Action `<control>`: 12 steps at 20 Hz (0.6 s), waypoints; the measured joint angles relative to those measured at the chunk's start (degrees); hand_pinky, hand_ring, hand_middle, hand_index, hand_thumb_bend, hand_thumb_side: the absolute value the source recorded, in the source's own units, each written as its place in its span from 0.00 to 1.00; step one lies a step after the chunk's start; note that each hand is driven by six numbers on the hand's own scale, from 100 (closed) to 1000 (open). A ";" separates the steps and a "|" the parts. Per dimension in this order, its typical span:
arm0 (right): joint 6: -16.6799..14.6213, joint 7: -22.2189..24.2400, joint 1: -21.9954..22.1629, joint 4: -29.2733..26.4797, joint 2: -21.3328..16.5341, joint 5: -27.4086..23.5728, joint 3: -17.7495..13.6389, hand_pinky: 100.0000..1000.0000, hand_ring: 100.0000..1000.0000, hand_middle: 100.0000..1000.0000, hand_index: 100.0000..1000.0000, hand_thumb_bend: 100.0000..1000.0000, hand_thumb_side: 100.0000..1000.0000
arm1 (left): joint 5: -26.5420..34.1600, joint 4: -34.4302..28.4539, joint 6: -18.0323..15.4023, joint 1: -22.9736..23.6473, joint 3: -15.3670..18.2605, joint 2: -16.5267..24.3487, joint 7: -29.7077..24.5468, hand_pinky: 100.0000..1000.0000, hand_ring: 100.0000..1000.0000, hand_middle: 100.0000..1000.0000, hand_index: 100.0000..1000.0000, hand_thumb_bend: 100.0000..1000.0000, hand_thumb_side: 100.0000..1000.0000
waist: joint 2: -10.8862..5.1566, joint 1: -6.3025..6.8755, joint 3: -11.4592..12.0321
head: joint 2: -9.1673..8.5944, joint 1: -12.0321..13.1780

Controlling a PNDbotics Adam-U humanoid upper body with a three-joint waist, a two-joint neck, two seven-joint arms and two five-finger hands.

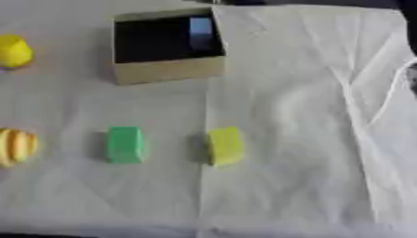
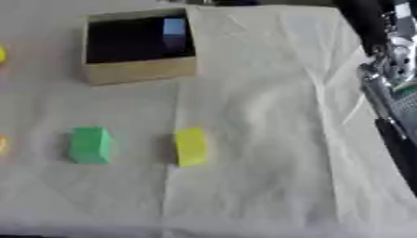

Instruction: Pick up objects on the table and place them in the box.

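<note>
two blocks lie nearest on the cloth-covered bench (image 1: pixel 285 186), side by side: one green block (image 1: pixel 124 144), one yellow block (image 1: pixel 225 146). left of them, one striped yellow-orange thing (image 1: pixel 16 146); farther back, one yellow thing (image 1: pixel 14 51). one open box (image 1: pixel 167 69) stands behind, a blue thing (image 1: pixel 200 32) inside. no writing is readable. right arm (image 2: pixel 391 69) enters at the right edge; its fingers cannot be told.

open box (image 1: pixel 167 69) far, green block (image 1: pixel 124 144), yellow block (image 1: pixel 225 146) nr

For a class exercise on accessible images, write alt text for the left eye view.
An open cardboard box stands at the back of a white cloth-covered table. A green block and a yellow block lie in front, with two yellow objects at the left edge.
</note>
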 measured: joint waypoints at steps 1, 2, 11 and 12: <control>0.00 0.00 0.00 0.00 0.00 0.00 0.00 0.73 0.71 0.73 0.83 0.00 0.58 | 0.00 0.00 0.00 0.00 0.00 0.00 0.00 0.65 0.76 0.71 0.86 0.29 0.57 | 0.00 0.00 0.00 | 0.00 0.00; 0.00 0.00 0.01 0.00 0.00 0.00 0.00 0.73 0.71 0.73 0.83 0.00 0.58 | 0.00 0.00 0.00 0.00 0.00 0.00 0.00 0.65 0.76 0.71 0.86 0.29 0.57 | 0.00 0.00 0.00 | 0.00 0.00; -0.18 0.81 -0.35 0.00 -0.24 0.54 0.13 0.74 0.72 0.74 0.84 0.00 0.52 | 0.00 0.00 0.03 0.00 0.00 0.00 -0.07 0.65 0.76 0.71 0.86 0.29 0.57 | 0.00 0.00 0.00 | 0.00 0.15; -0.27 1.36 -0.81 0.00 -0.71 1.18 0.37 0.75 0.73 0.75 0.84 0.00 0.50 | 0.00 0.00 0.05 0.00 -0.01 0.00 -0.11 0.65 0.76 0.71 0.86 0.29 0.57 | 0.00 0.00 0.00 | 0.00 0.20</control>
